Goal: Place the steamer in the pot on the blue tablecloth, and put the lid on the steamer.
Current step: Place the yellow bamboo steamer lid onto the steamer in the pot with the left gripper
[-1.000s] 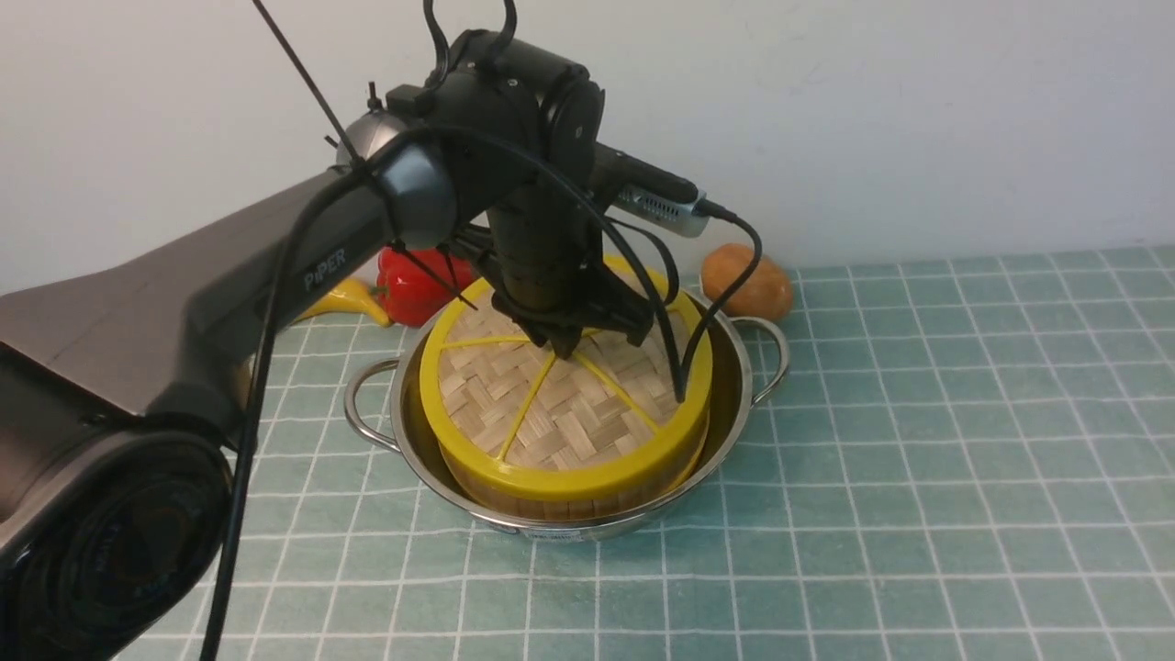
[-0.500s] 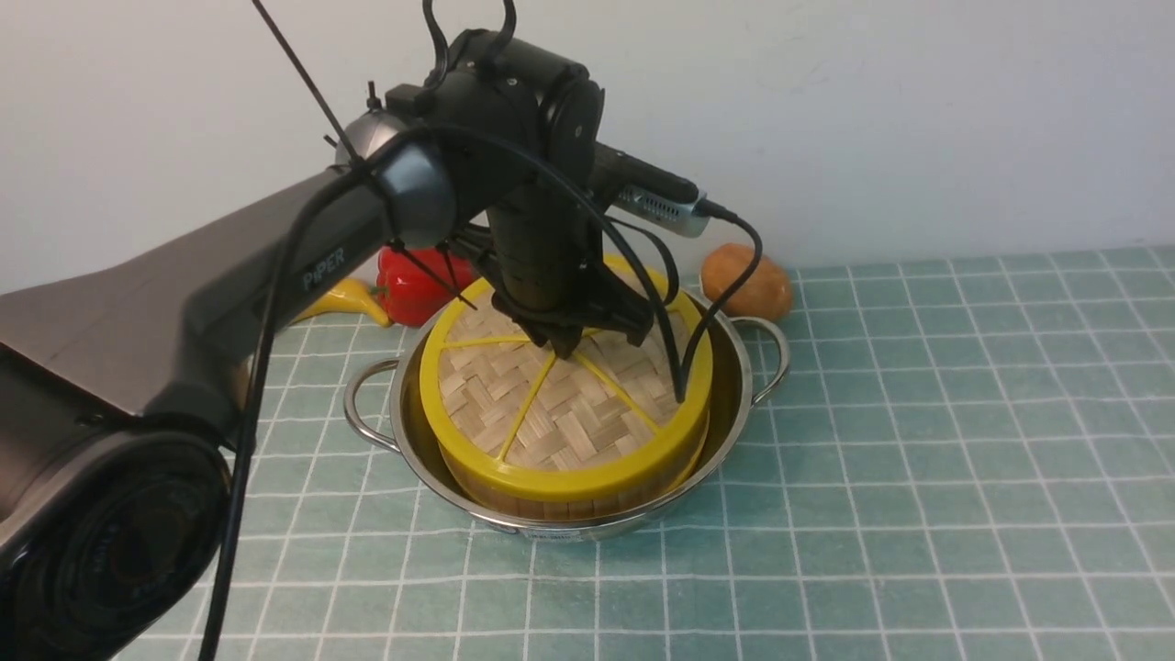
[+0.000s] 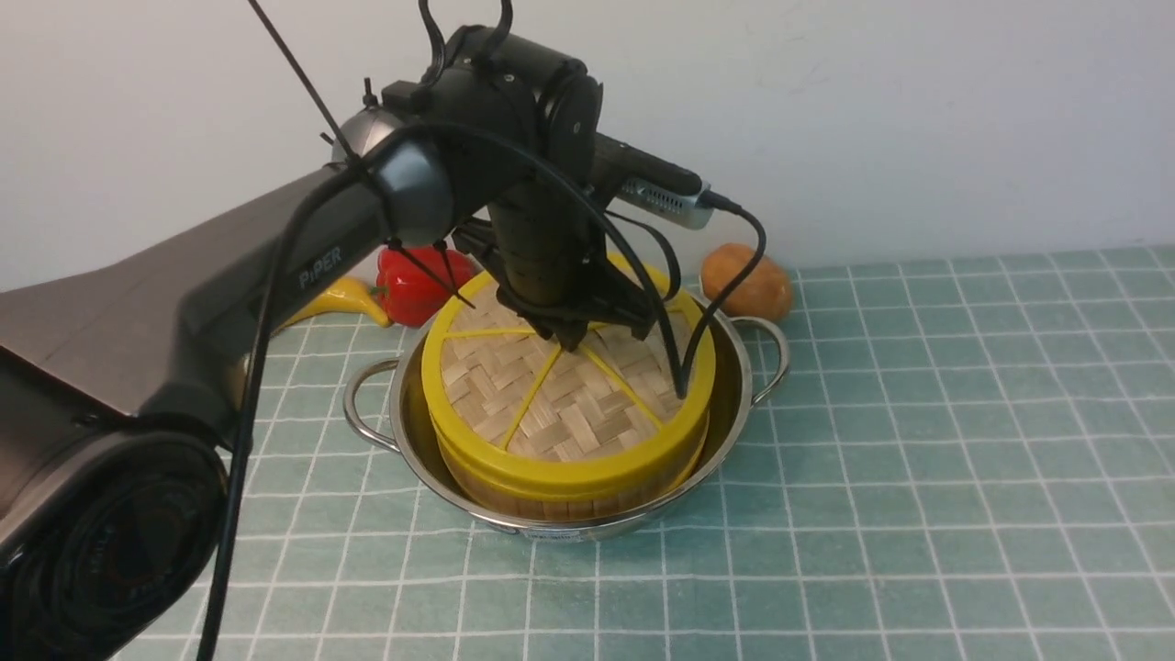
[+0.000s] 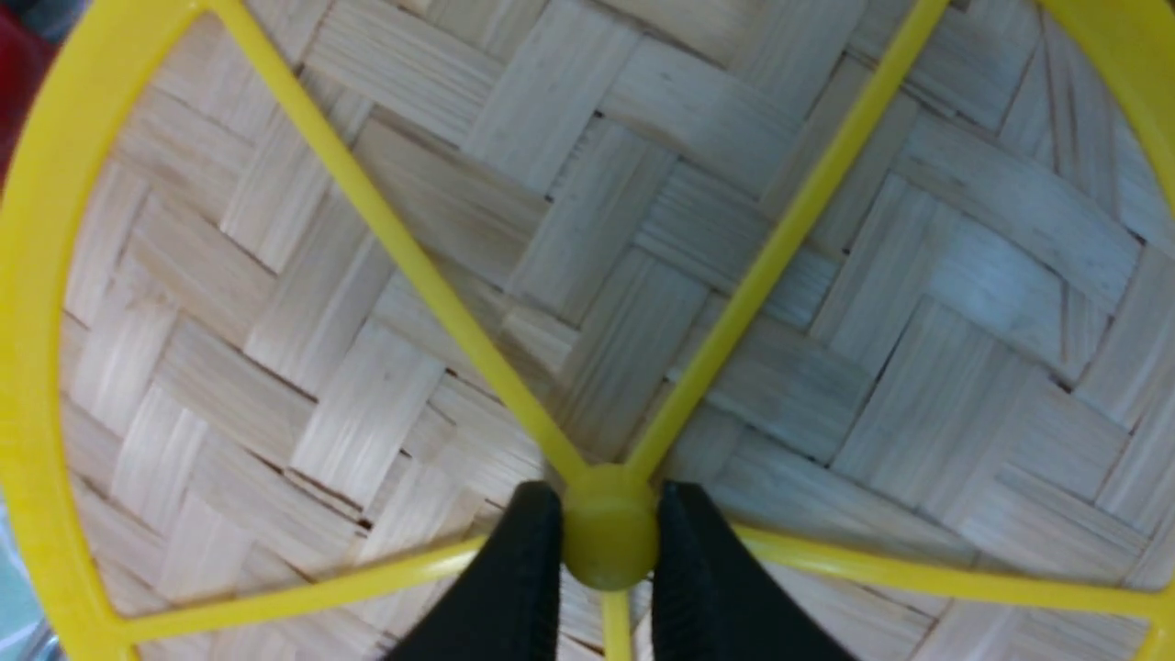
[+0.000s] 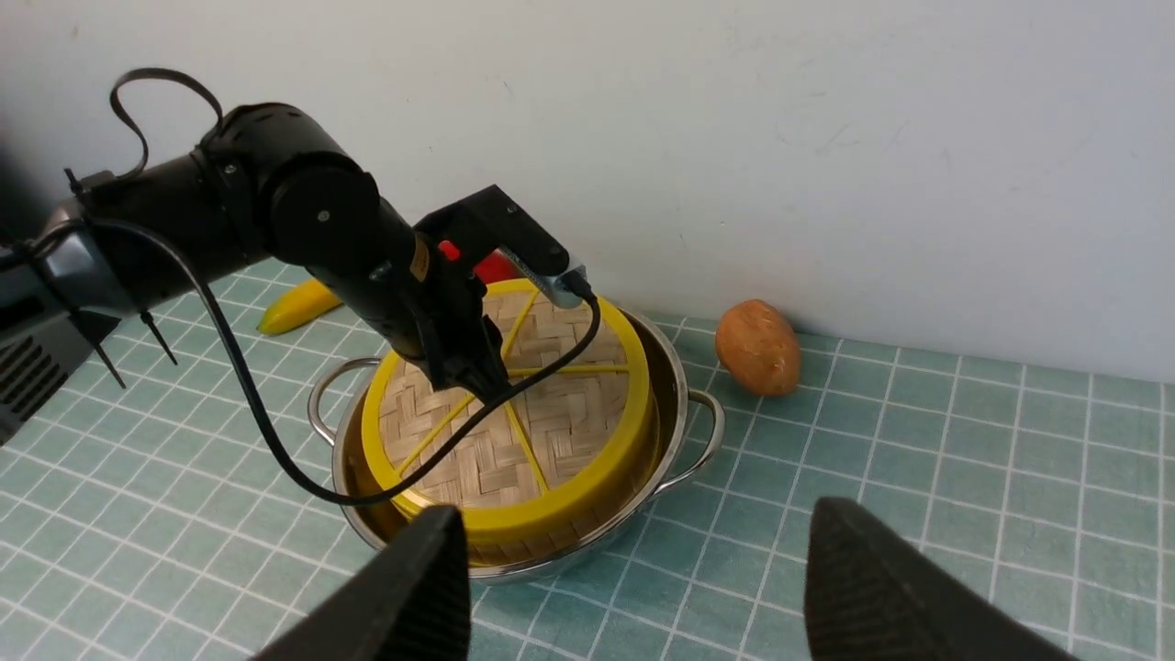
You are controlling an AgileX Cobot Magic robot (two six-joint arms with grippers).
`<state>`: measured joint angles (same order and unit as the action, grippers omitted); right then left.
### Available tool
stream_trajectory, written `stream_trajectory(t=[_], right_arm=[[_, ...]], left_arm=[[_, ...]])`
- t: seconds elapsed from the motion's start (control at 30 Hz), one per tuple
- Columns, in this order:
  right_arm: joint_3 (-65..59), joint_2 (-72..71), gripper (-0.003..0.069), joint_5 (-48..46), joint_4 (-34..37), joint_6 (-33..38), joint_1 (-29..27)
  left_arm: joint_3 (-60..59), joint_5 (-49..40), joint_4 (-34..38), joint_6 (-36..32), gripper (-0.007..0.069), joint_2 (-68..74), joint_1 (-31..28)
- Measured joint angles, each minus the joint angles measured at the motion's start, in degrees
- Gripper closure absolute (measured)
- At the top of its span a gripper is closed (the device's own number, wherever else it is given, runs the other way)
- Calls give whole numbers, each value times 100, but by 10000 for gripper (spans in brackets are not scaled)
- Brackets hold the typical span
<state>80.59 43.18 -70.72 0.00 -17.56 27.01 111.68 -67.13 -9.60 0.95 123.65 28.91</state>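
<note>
The shiny pot (image 3: pixel 734 386) stands on the blue tablecloth (image 3: pixel 918 459). Inside it sits the steamer (image 3: pixel 551 503); only its bamboo side wall shows below the lid. The woven lid (image 3: pixel 569 413) with yellow rim and spokes lies on top of the steamer. My left gripper (image 3: pixel 571 341) points down over the lid's middle. In the left wrist view the left gripper (image 4: pixel 609 542) is shut on the lid's yellow central hub, one black finger on each side. My right gripper (image 5: pixel 633 551) hangs open and empty above the cloth on the near side of the pot (image 5: pixel 684 404).
A red bell pepper (image 3: pixel 413 280) and a yellow curved vegetable (image 3: pixel 344 298) lie behind the pot to the left. An orange-brown potato (image 3: pixel 745 280) lies behind it to the right, near the white wall. The left arm's cable loops over the lid.
My left wrist and the lid's hub have shifted very slightly upward. The grip on the hub is unchanged.
</note>
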Motion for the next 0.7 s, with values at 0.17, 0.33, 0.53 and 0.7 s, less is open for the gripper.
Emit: stream_trajectory(t=[0.17,0.33,0.53,0.7], right_arm=[[0,0,181,0,0,0,0],[0,0,181,0,0,0,0],[0,0,181,0,0,0,0],[0,0,181,0,0,0,0]], left_arm=[[0,-5,-6,0,510,31,0],[0,-5,-11,0,510,35,0],[0,-5,-11,-2,495,35,0],[0,11,-260,-13,308,3,0]])
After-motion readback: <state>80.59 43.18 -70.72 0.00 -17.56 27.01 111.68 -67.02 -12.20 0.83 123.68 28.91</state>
